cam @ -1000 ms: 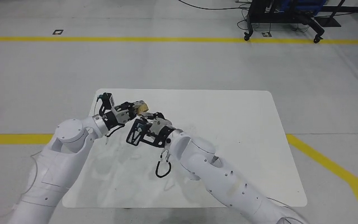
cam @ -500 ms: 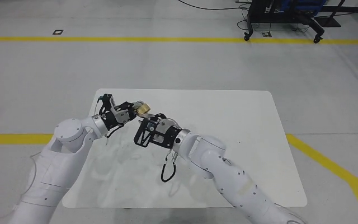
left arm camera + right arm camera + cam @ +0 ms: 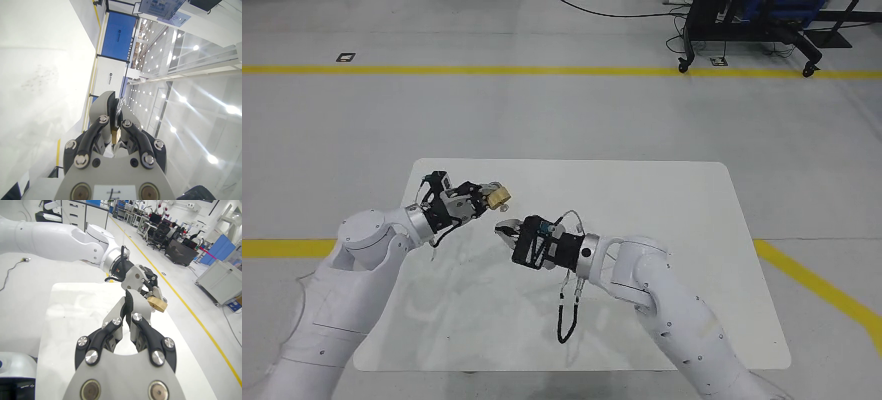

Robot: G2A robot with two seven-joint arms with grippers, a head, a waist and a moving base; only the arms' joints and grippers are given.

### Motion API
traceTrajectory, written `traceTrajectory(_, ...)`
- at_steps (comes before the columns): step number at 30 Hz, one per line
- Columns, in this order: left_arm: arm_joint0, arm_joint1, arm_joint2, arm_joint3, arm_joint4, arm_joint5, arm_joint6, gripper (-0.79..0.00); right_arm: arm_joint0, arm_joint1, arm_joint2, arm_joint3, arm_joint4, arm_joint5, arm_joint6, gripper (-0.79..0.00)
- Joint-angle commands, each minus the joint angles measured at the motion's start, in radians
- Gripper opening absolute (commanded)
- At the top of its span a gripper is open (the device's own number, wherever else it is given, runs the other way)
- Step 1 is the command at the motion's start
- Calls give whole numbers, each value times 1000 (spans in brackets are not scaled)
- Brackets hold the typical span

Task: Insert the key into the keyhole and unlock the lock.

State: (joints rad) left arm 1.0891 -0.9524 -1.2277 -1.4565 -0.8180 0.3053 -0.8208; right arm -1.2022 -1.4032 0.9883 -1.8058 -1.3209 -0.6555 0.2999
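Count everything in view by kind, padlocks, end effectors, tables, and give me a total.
Brass padlock: 1
End effector: 2, left end effector, right end effector
White table: 1
Total: 4

The left arm [image 3: 367,235] and right arm [image 3: 672,300] are showing smooth white shells and silver wrist rings [image 3: 110,259]. The left gripper [image 3: 116,103] and right gripper [image 3: 129,295] are carrying pale grey fingers [image 3: 140,303], ribbed black pads [image 3: 126,311], black links [image 3: 146,330] and round silver screws [image 3: 158,357]. A black cable [image 3: 564,335] is looping near the right wrist, and a white label [image 3: 114,195] is marking the left gripper's base.
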Motion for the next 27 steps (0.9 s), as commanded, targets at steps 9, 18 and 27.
traceTrajectory(9,-23,-1,-10,32,-93,91,-150,-785,65,8,25,98,264,-179,-48,-785)
traceTrajectory(18,-21,-2,-11,26,-75,76,-171,-785,137,2,-9,188,329,-128,-26,-785)
traceTrajectory(27,-11,0,-20,19,-57,50,-210,-785,179,-3,-20,264,387,-98,-46,-785)
